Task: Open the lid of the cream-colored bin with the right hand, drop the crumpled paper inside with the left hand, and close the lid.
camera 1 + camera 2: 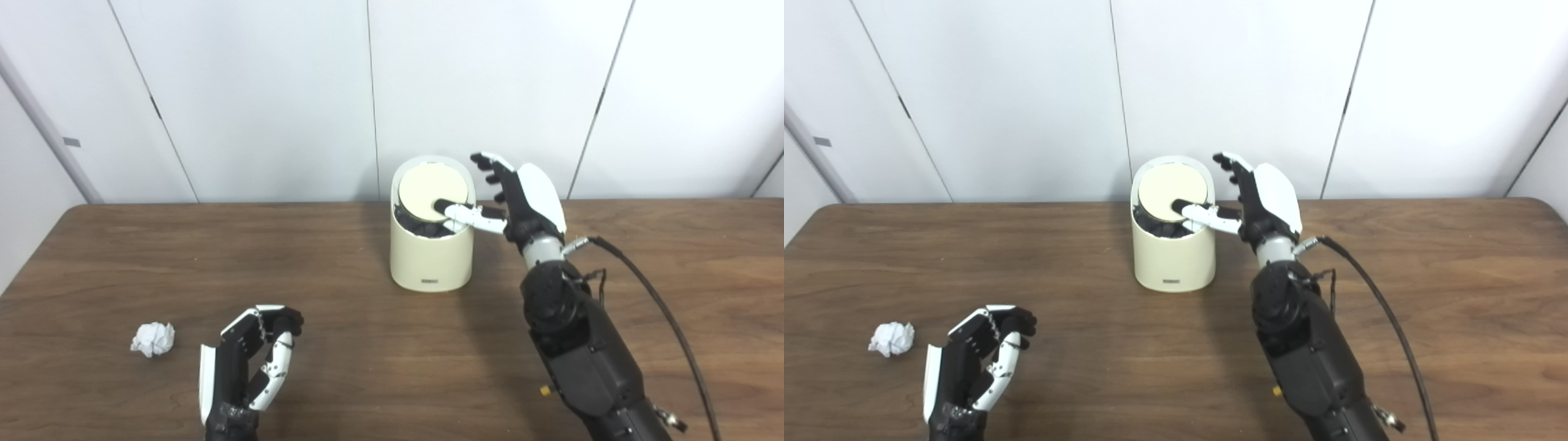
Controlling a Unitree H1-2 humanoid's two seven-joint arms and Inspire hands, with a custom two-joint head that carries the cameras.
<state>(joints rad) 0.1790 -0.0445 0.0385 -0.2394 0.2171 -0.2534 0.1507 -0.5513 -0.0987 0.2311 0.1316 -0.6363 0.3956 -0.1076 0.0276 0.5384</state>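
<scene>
The cream-colored bin stands upright at the middle back of the table. Its round lid is tilted up toward the wall, with a dark gap showing at its front edge. My right hand is beside the bin on its right, fingers spread, its thumb resting on the lid's front edge. The crumpled paper lies on the table at the front left. My left hand is right of the paper, apart from it, fingers curled loosely and holding nothing.
The brown wooden table runs across the view, with white wall panels behind it. A black cable trails from my right wrist over the table's right side.
</scene>
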